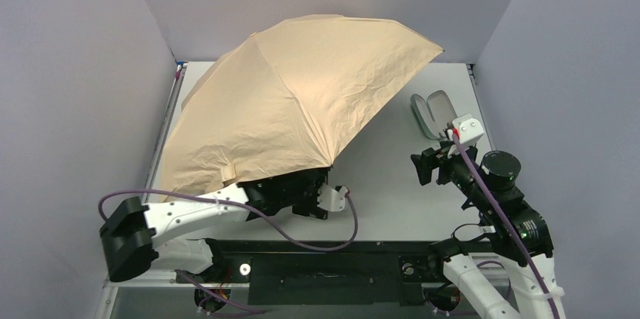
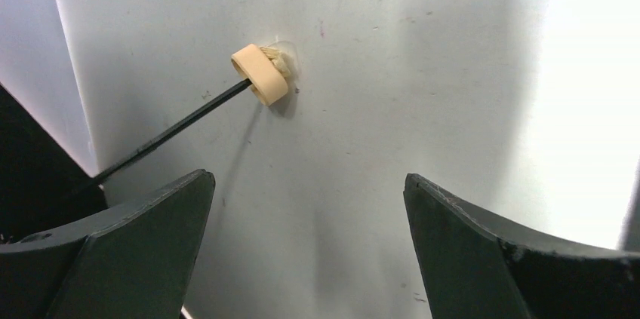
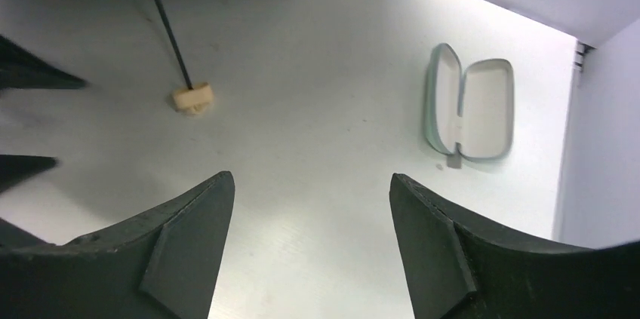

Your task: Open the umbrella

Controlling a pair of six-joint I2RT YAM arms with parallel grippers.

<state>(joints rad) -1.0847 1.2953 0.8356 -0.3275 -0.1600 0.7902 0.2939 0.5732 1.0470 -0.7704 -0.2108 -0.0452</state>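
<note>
From above, the spread tan fabric umbrella canopy (image 1: 302,100) hides its thin black shaft (image 2: 173,132), beige handle knob (image 2: 260,72) and the left pincer's (image 2: 309,221) tips; the right wrist view's edge crops the shaft.

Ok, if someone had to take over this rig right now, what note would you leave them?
Left gripper: open, empty, by the near edge of the canopy.
Right gripper: open, empty, above the table.
Umbrella: canopy spread wide, tilted over the left half of the table; its handle knob appears to rest on the table.
Mint-green case: lies open at the far right, apart from the umbrella.
Done: the umbrella looks open.
Left: probably only pulling the arms clear; whether the canopy is latched cannot be seen.
</note>
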